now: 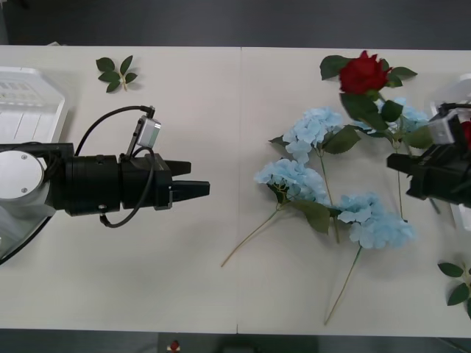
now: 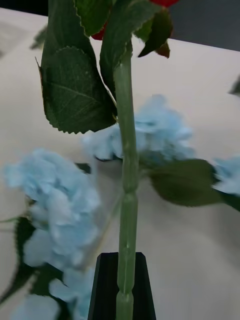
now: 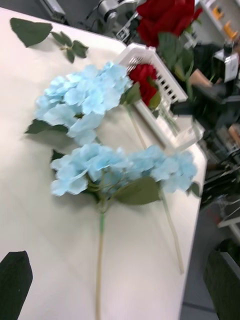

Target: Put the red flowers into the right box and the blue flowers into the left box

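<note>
My right gripper (image 1: pixel 397 163) at the table's right side is shut on the green stem (image 2: pixel 127 210) of a red flower (image 1: pixel 363 72), which it holds up above the table. Another red flower (image 3: pixel 144 82) lies in the right box (image 3: pixel 167 95), a white tray at the right edge (image 1: pixel 462 87). Several blue flowers (image 1: pixel 313 129) (image 1: pixel 293 178) (image 1: pixel 377 222) lie on the table centre-right, right under the held rose. My left gripper (image 1: pixel 197 190) hovers open over the middle-left of the table, pointing at the blue flowers (image 3: pixel 107 160). The left box (image 1: pixel 33 103) sits at the far left.
One loose green leaf sprig (image 1: pixel 116 73) lies near the back left. Another sprig (image 1: pixel 458 283) lies at the front right. Bare tabletop stretches between my left gripper and the blue flowers.
</note>
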Tool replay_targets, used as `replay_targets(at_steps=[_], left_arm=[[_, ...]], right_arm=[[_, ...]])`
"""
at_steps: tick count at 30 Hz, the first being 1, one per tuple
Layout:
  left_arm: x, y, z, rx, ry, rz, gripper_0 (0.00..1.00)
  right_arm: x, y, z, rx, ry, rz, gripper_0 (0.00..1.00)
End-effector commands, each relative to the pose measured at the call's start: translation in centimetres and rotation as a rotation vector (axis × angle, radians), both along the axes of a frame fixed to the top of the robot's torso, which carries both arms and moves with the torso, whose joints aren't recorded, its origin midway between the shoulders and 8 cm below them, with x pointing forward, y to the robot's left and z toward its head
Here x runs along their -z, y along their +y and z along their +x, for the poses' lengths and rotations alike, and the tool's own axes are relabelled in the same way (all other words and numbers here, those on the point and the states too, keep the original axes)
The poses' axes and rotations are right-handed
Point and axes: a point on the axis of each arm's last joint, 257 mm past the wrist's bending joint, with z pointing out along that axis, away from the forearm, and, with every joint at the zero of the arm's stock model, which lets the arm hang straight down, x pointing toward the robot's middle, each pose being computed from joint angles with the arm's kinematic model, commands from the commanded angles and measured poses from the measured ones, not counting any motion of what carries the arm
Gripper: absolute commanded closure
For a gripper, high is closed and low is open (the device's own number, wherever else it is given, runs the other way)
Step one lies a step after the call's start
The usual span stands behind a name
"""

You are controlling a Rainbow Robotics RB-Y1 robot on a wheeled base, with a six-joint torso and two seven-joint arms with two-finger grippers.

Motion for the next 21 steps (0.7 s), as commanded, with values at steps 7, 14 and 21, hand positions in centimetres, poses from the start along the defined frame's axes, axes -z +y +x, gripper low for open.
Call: replay_targets(at_steps=[7,14,21], left_arm=[[0.2,2.5,3.1,-0.048,-0.009,0.172,0.00],[0.4,1.2,5.0,-0.123,0.031,0.195,0.00],[0.6,-0.1,6.0,-0.171,0.062,0.190,0.00]], right_arm=[[-2.6,-20.3,3.1,0.386,0.016,-0.166,1.00],[-1.3,-31.1,2.4,0.585,-0.005,-0.313,1.00],[-0.6,-35.1,3.3,0.668,-0.036,-0.391,1.00]])
